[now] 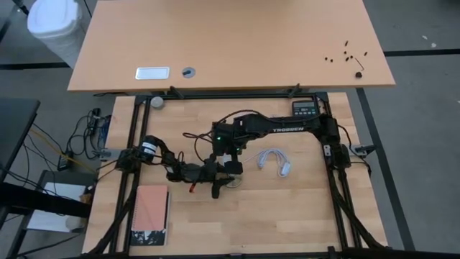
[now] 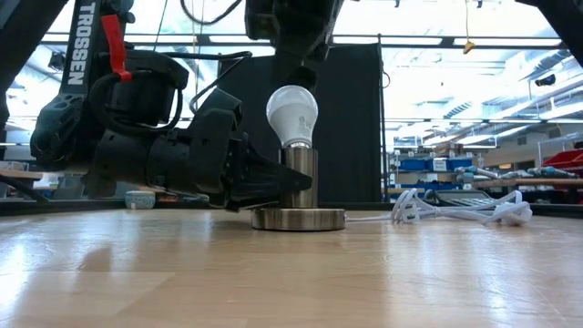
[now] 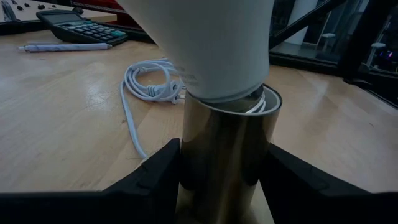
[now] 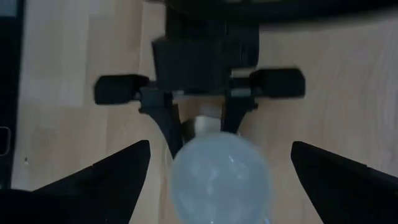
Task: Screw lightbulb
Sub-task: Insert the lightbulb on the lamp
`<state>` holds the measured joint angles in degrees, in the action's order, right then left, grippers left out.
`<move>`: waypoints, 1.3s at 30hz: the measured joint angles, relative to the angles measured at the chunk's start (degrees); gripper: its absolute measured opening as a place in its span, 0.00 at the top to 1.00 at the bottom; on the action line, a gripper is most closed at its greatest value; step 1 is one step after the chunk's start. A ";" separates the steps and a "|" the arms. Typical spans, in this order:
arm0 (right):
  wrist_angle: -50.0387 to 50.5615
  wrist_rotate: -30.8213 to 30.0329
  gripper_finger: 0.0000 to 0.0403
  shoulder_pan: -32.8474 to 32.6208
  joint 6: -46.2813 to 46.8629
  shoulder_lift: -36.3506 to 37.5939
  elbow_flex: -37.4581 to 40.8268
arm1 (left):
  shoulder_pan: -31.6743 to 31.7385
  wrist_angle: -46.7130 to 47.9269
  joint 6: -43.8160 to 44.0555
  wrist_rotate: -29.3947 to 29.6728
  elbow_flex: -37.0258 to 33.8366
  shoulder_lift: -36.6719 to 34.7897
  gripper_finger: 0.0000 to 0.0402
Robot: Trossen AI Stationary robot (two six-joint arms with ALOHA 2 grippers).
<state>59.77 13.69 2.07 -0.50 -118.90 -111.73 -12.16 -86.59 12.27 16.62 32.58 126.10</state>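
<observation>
Lightbulb (image 2: 291, 111): standing upright in metal socket (image 2: 298, 182), mid-bench; screw base hidden inside.
Left gripper (image 3: 224, 180): socket stem is being clamped.
Right gripper (image 4: 219, 163): being held spread wide above bulb, untouching.

Left gripper (image 2: 273, 187) fingers clamped low; right gripper (image 4: 217, 180) fingers spread wide.

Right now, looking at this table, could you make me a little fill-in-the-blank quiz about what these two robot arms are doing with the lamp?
1. The left gripper is closed around the metal ____ of the lamp holder.
2. The white lightbulb stands ____ in the top of that holder.
3. The right gripper hangs above the lightbulb with its fingers ____.
4. A coiled white ____ lies on the table beside the lamp.

Missing words: tube; upright; open; cord
</observation>
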 joint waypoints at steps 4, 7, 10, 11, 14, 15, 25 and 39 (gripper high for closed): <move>-0.70 -0.31 0.01 -0.23 -0.14 -1.67 0.23 | 0.00 0.00 0.00 0.02 0.02 0.00 0.52; -0.85 -0.37 0.01 -0.57 -0.45 -2.92 0.27 | -0.02 0.11 0.02 0.04 0.02 0.00 0.52; -0.61 -0.27 0.02 -0.92 -0.65 -3.48 0.38 | -0.02 0.26 0.00 0.04 0.02 0.00 0.52; -0.64 -0.26 0.02 -0.92 -0.69 -3.78 0.39 | -0.01 0.38 0.00 0.05 0.02 0.00 0.52; 1.28 -0.26 0.04 -0.93 -0.74 -4.05 0.58 | -0.02 0.37 0.00 0.09 0.02 0.00 0.52; 0.93 -0.28 0.05 -0.92 -0.73 -3.92 0.53 | -0.02 0.44 0.00 0.11 0.02 0.00 0.52; 1.81 -0.07 0.24 -1.02 -0.67 -3.88 0.49 | -0.02 0.72 0.07 0.15 0.26 0.00 0.52; 3.89 -4.78 0.29 -4.45 -2.02 -3.70 0.38 | -0.11 0.92 0.08 -0.50 0.26 0.00 0.52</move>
<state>63.67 8.91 -2.38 -2.52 -122.60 -111.35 -12.27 -85.67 12.35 16.12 32.84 126.10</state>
